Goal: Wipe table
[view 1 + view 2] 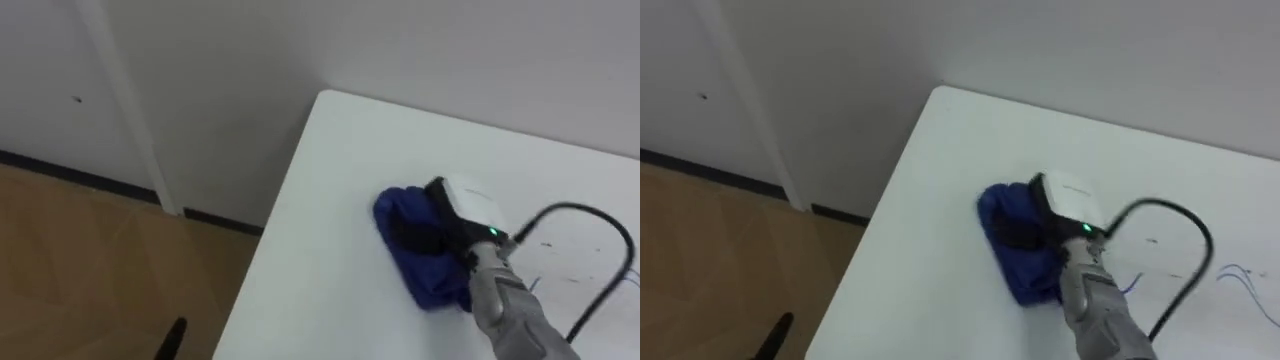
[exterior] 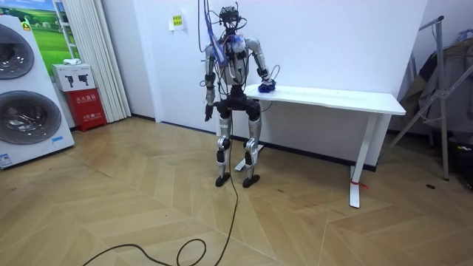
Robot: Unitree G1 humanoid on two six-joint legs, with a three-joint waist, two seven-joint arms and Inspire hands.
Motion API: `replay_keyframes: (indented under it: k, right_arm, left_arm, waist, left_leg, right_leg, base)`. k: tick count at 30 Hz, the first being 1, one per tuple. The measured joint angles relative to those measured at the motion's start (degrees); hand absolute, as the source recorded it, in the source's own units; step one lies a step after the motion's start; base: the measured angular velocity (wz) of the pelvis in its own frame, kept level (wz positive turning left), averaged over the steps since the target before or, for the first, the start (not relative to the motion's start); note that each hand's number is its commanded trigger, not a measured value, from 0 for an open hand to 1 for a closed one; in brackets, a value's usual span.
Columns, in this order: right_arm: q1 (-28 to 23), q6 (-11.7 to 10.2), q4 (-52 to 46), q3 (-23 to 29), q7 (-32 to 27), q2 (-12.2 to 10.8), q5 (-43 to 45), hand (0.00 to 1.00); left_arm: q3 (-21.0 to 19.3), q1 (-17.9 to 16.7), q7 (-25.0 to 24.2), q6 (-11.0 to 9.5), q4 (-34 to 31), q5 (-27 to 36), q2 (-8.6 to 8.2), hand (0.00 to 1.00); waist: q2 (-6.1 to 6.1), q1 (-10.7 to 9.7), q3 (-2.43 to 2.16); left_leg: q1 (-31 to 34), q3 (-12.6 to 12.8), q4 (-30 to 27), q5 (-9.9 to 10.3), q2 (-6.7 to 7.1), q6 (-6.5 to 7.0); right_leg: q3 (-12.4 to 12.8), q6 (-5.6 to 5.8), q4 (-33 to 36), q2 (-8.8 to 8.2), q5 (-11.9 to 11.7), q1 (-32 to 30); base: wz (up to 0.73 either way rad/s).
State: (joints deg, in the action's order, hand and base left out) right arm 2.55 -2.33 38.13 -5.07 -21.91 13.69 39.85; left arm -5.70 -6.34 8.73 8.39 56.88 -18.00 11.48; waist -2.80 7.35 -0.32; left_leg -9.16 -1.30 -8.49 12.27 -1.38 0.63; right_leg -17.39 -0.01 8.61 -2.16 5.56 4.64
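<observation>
Blue cloth (image 1: 418, 272) — under right robot hand (image 1: 468, 205) — near table (image 1: 330, 200) corner

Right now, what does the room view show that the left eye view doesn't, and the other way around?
Room view: the robot standing at the end of the white table, its left hand hanging by its hip, with stacked washing machines and a red cabinet at the room view's left. Left eye view: faint pen marks on the tabletop. Both: the right hand resting on the blue cloth near the table's corner.
</observation>
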Motion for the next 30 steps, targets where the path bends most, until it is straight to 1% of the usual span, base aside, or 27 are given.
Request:
replay_keyframes:
  k: [1, 2, 3, 4, 7, 9, 11, 12, 13, 14, 15, 16, 17, 18, 19, 20, 21, 22, 23, 24, 25, 26, 27, 29, 30]
  right_arm:
    - [-1.1, -1.1, 2.6, 2.3, -1.8, 1.2, -2.7, 1.00]
    - [-1.6, -1.6, 3.9, 3.4, -2.6, 1.8, -4.1, 1.00]
    - [-2.4, -2.0, 6.0, 5.8, -3.6, 2.8, -6.3, 1.00]
    - [-2.8, -2.0, 8.0, 8.3, -4.1, 3.7, -8.0, 1.00]
    - [-2.2, -1.9, 12.6, 12.4, -4.4, 5.1, -12.3, 1.00]
    - [-1.3, -1.3, 12.9, 12.6, -4.0, 5.2, -15.0, 1.00]
    - [0.5, 0.4, 12.5, 11.4, -2.4, 5.1, -14.2, 1.00]
    - [2.5, 2.5, 12.0, 11.1, -0.8, 4.6, -13.4, 1.00]
    - [3.9, 5.8, 9.2, 9.6, 0.9, 4.2, -12.4, 1.00]
    - [4.5, 7.3, 7.2, 7.9, 2.1, 4.1, -12.3, 1.00]
    - [5.2, 10.7, 0.3, 2.8, 4.7, 3.6, -11.3, 1.00]
    - [6.3, 12.6, -6.6, -4.0, 7.1, 3.2, -8.5, 1.00]
    - [7.5, 12.8, -9.2, -6.8, 8.2, 2.8, -7.0, 1.00]
    - [11.2, 12.6, -12.0, -11.7, 10.5, 0.6, -4.2, 1.00]
    - [15.5, 12.2, -11.8, -13.7, 12.5, -2.6, -2.0, 1.00]
    - [17.5, 12.1, -11.7, -14.2, 13.4, -3.8, -0.9, 1.00]
    - [20.4, 11.8, -10.6, -14.7, 14.6, -5.6, 0.9, 1.00]
    - [22.7, 11.4, -8.9, -15.1, 15.5, -5.9, 1.2, 1.00]
    - [23.3, 11.5, -8.5, -14.9, 15.8, -5.9, 1.2, 1.00]
    - [23.5, 11.9, -8.2, -14.6, 15.9, -5.8, 1.0, 1.00]
    - [22.8, 11.8, -7.0, -13.8, 15.9, -5.5, 0.4, 1.00]
    - [22.1, 11.8, -6.2, -13.3, 15.8, -5.3, 0.4, 1.00]
    - [20.0, 11.2, -3.7, -12.0, 15.4, -4.6, 0.4, 1.00]
    - [14.7, 8.9, 1.5, -9.4, 13.5, -2.8, -0.7, 1.00]
    - [9.8, 4.6, 0.6, -4.5, 10.8, -2.7, -3.7, 1.00]
  left_arm:
    - [-1.1, -1.3, 0.6, 0.1, 0.0, -0.4, 0.64, 0.00]
    - [-1.6, -1.9, 0.9, 0.1, 0.0, -0.6, 0.93, 0.00]
    - [-2.6, -3.1, 1.1, 0.2, 0.0, -1.2, 1.40, 0.00]
    - [-3.2, -4.2, 1.1, 0.4, 0.0, -1.3, 1.69, 0.00]
    - [-3.0, -5.8, 1.0, 0.4, -0.1, -1.3, 2.05, 0.00]
    - [-2.7, -5.8, 0.9, 0.5, -1.0, -1.2, 1.81, 0.00]
    - [-2.5, -5.2, 0.9, 0.4, -2.1, 0.0, 1.19, 0.00]
    - [-2.5, -4.1, 0.9, 0.4, -2.0, 0.0, 0.47, 0.00]
    - [-1.7, -2.7, 1.0, 0.4, -1.5, 0.4, -0.09, 0.00]
    - [-1.1, -2.0, 1.0, 0.4, -1.5, 0.7, -0.30, 0.00]
    - [-0.3, -0.8, 1.0, 0.4, -1.5, 1.6, -0.85, 0.00]
    - [1.0, 0.6, 1.0, 0.5, -1.1, 2.9, -0.93, 0.00]
    - [1.8, 1.3, 1.0, 0.7, -0.9, 3.1, -0.93, 0.00]
    - [3.0, 3.1, 0.8, 1.0, -0.1, 3.9, -1.32, 0.00]
    - [3.4, 4.8, 0.7, 1.3, 0.3, 3.9, -2.36, 0.00]
    - [3.7, 5.5, 0.6, 1.3, 0.3, 3.8, -2.92, 0.00]
    - [4.0, 5.6, 0.4, 1.4, 0.3, 3.8, -4.05, 0.00]
    - [5.1, 5.5, 0.2, 1.5, 0.0, 4.1, -4.30, 0.00]
    - [5.4, 5.0, 0.2, 1.5, 0.0, 4.3, -4.25, 0.00]
    - [5.1, 3.7, 0.3, 2.3, -0.1, 4.9, -3.83, 0.00]
    - [4.9, 2.3, 0.5, 3.5, -0.1, 5.1, -3.23, 0.00]
    - [4.7, 1.8, 0.6, 4.0, -0.1, 5.1, -3.01, 0.00]
    - [4.5, 1.0, 0.7, 4.4, -0.1, 5.1, -2.63, 0.00]
    - [4.2, 0.2, 0.7, 4.0, -0.4, 4.8, -1.83, 0.00]
    - [2.4, -1.1, 0.9, 3.0, -0.4, 4.2, -1.33, 0.00]
  waist:
    - [0.03, -0.2, 0.02]
    - [0.03, -0.3, -0.03]
    - [0.10, -0.9, -0.14]
    - [0.23, -1.4, -0.39]
    - [0.32, -3.1, -0.54]
    - [0.32, -3.5, -0.54]
    - [0.49, -3.3, -0.61]
    - [0.68, -3.2, -0.62]
    - [0.51, -2.5, -0.65]
    - [0.96, -2.0, -0.39]
    - [0.64, -0.4, -0.53]
    - [0.45, 0.6, -0.37]
    - [0.33, 0.7, -0.15]
    - [0.06, 0.6, 0.17]
    - [-0.30, 0.9, 0.46]
    - [-0.49, 1.2, 0.58]
    - [-0.65, 2.7, 0.59]
    - [-0.99, 3.7, 0.47]
    - [-1.08, 4.2, 0.47]
    - [-1.44, 4.2, 0.41]
    - [-1.58, 4.1, 0.42]
    - [-1.60, 4.1, 0.44]
    - [-1.54, 3.8, 0.48]
    - [-1.50, 3.2, 0.48]
    - [-1.38, 1.8, 0.44]
  left_leg:
    - [-0.5, 0.3, 0.0, 0.1, 0.02, 0.16]
    - [-0.6, 0.3, 0.0, 0.3, 0.03, 0.34]
    - [-0.8, 0.1, -0.2, 0.5, 0.16, 0.56]
    - [-1.0, -0.2, -0.1, 0.5, 0.33, 0.66]
    - [-1.2, -0.8, -0.5, 0.7, 0.56, 0.86]
    - [-1.3, -0.9, -0.5, 0.7, 0.60, 0.86]
    - [-1.4, -0.5, -0.6, 0.6, 0.54, 0.81]
    - [-1.5, -0.1, -0.6, 0.6, 0.51, 0.77]
    - [-1.4, 1.1, -0.3, 0.5, 0.39, 0.65]
    - [-1.4, 2.1, -0.1, 0.5, 0.28, 0.57]
    - [-1.2, 3.8, 0.1, 0.4, -0.01, 0.47]
    - [-1.0, 4.2, 0.2, 0.3, -0.14, 0.32]
    - [-0.9, 4.2, 0.3, 0.3, -0.23, 0.21]
    - [-0.6, 4.1, 0.3, 0.1, -0.38, -0.01]
    - [-0.1, 3.9, 0.2, 0.0, -0.42, -0.26]
    - [0.1, 3.7, 0.2, -0.1, -0.43, -0.32]
    - [0.5, 3.0, 0.2, -0.1, -0.46, -0.36]
    - [0.7, 2.2, 0.2, -0.1, -0.49, -0.36]
    - [0.7, 1.9, 0.2, -0.1, -0.52, -0.35]
    - [0.9, 0.9, 0.2, -0.2, -0.53, -0.31]
    - [1.0, 0.3, 0.0, -0.2, -0.56, -0.30]
    - [0.9, 0.2, -0.1, -0.2, -0.55, -0.30]
    - [0.9, -0.1, -0.4, -0.2, -0.41, -0.27]
    - [0.8, -0.4, -0.7, -0.2, 0.03, -0.27]
    - [0.8, -0.1, -0.7, -0.2, 0.32, -0.25]
  right_leg:
    - [0.0, 0.09, 0.0, -0.05, 0.0, 0.6]
    - [-0.1, 0.16, 0.0, -0.09, 0.0, 0.9]
    - [-0.1, 0.35, 0.0, -0.24, 0.1, 1.3]
    - [-0.2, 0.47, 0.1, -0.38, 0.0, 1.6]
    - [-0.8, 0.66, 0.1, -0.73, 0.1, 2.3]
    - [-0.7, 0.68, 0.2, -0.72, 0.1, 2.4]
    - [-0.3, 0.66, 0.5, -0.65, 0.0, 2.1]
    - [0.2, 0.61, 1.2, -0.60, 0.0, 1.5]
    - [1.4, 0.45, 2.0, -0.48, 0.0, 0.4]
    - [2.3, 0.31, 2.4, -0.30, -0.1, -0.3]
    - [4.0, -0.23, 2.8, 0.18, -0.4, -1.7]
    - [5.3, -0.72, 3.1, 0.74, -0.7, -2.8]
    - [5.6, -0.87, 3.1, 0.94, -0.8, -2.9]
    - [5.7, -1.02, 3.1, 1.17, -0.9, -3.2]
    - [5.6, -1.11, 3.0, 1.23, -0.9, -3.5]
    - [5.4, -1.14, 2.9, 1.24, -0.9, -3.6]
    - [4.7, -1.16, 2.4, 1.23, -0.9, -3.5]
    - [3.9, -1.12, 2.0, 1.17, -0.9, -3.2]
    - [3.7, -1.08, 1.9, 1.15, -0.8, -3.1]
    - [2.9, -0.95, 1.7, 1.05, -0.8, -2.8]
    - [2.4, -0.93, 1.0, 1.01, -0.8, -2.2]
    - [2.2, -0.92, 0.8, 0.91, -0.7, -2.0]
    - [1.7, -0.88, 0.5, 0.67, -0.7, -1.4]
    - [1.6, -0.28, -0.5, 0.17, -0.3, -0.5]
    - [1.7, 0.24, -0.9, -0.25, 0.0, 0.0]
  base:
    - [0.00]
    - [0.06]
    - [0.08]
    - [0.11]
    - [0.15]
    - [-0.03]
    - [-0.17]
    - [-0.40]
    - [-0.52]
    - [-0.81]
    - [-0.89]
    - [-0.79]
    - [-0.36]
    - [0.05]
    - [0.14]
    - [0.24]
    - [0.35]
    - [0.36]
    - [0.42]
    - [0.39]
    - [0.41]
    - [0.44]
    - [0.52]
    - [0.52]
    - [0.27]
